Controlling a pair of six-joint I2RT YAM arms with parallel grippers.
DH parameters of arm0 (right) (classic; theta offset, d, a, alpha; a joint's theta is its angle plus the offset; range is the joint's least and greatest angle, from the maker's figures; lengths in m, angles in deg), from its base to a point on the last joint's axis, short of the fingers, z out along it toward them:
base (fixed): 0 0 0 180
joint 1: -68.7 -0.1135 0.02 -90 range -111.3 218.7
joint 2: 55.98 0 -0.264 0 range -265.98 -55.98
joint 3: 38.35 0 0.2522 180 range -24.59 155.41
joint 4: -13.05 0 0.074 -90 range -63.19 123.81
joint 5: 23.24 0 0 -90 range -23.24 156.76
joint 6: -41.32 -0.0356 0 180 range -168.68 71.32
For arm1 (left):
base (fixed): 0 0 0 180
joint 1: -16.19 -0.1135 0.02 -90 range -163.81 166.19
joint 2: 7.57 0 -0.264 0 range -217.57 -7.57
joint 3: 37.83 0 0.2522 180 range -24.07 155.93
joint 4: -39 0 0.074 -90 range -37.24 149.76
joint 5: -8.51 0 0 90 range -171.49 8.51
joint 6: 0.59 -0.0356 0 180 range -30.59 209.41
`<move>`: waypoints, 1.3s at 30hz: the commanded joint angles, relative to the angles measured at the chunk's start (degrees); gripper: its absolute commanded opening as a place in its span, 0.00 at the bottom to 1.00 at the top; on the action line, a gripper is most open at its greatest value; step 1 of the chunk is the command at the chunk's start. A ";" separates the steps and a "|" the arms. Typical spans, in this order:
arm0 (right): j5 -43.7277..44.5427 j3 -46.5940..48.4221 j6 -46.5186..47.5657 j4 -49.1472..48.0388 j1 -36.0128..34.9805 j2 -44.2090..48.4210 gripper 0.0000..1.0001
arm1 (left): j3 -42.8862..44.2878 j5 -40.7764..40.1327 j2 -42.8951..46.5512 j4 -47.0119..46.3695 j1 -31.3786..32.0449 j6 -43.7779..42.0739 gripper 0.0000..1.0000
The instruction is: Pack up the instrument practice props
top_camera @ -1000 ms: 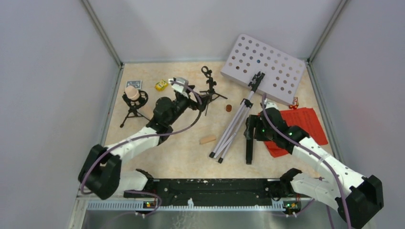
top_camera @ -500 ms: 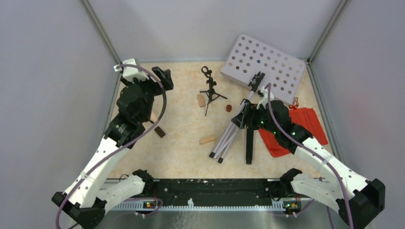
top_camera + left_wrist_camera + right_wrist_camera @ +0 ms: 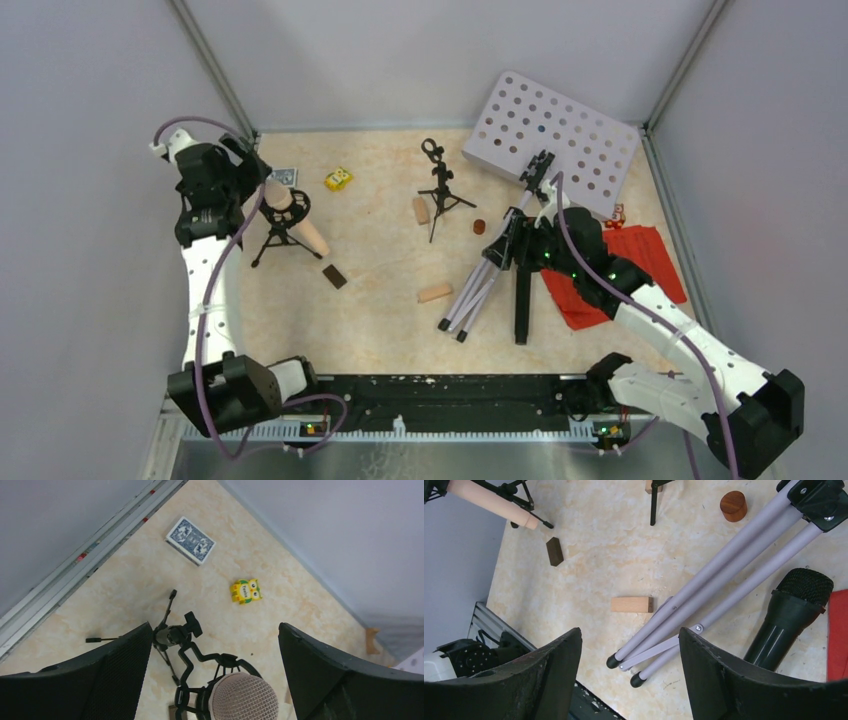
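Left end effector (image 3: 215,635): jaws at widest, empty, hangs above beige microphone (image 3: 297,218), no contact. Microphone tilted in small black tripod (image 3: 170,636), far left of tabletop (image 3: 380,290). Left arm stretched far along left wall, wrist bent down. Second small tripod (image 3: 439,190) upright, centre far.

Right end effector (image 3: 629,640): jaws wide, empty, over silver tripod legs (image 3: 485,278) lying flat. Right arm reaches far-left, elbow bent. Black microphone (image 3: 522,300) just right of legs. White music desk (image 3: 555,140) far right. Red pages (image 3: 655,262) at right edge.

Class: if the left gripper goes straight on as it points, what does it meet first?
Probably the beige microphone on its tripod, framed by the open left gripper; depth is unclear.
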 commanded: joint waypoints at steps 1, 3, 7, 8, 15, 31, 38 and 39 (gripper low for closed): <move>0.12 1.75 0.88 1.00 0.45 0.76 0.70 | 2.37 8.04 0.19 -4.62 -5.02 6.48 0.99; 0.66 1.99 0.89 1.84 0.43 0.53 0.70 | 2.70 11.45 -2.13 -4.02 -7.50 10.13 0.99; 1.88 2.13 0.59 3.30 0.42 0.23 0.70 | 7.72 11.09 -9.52 5.38 -8.48 15.04 0.99; 2.02 1.97 0.46 3.45 0.43 0.14 0.70 | 9.06 11.11 -11.42 7.98 -8.49 15.73 0.99; 1.84 2.14 -0.18 4.30 0.45 -0.90 0.70 | 4.83 14.75 -12.83 8.43 -8.62 21.10 0.99; 2.89 1.49 -0.95 5.29 0.45 -0.19 0.70 | -4.73 19.61 -12.89 0.67 -8.57 26.11 0.67; 3.18 1.25 -1.10 5.54 0.49 -0.13 0.70 | -9.14 22.90 -11.33 -2.03 -8.48 26.96 0.42; 3.10 1.24 -1.17 5.37 0.46 -0.10 0.70 | -9.76 23.53 -11.19 -2.64 -8.37 27.18 0.38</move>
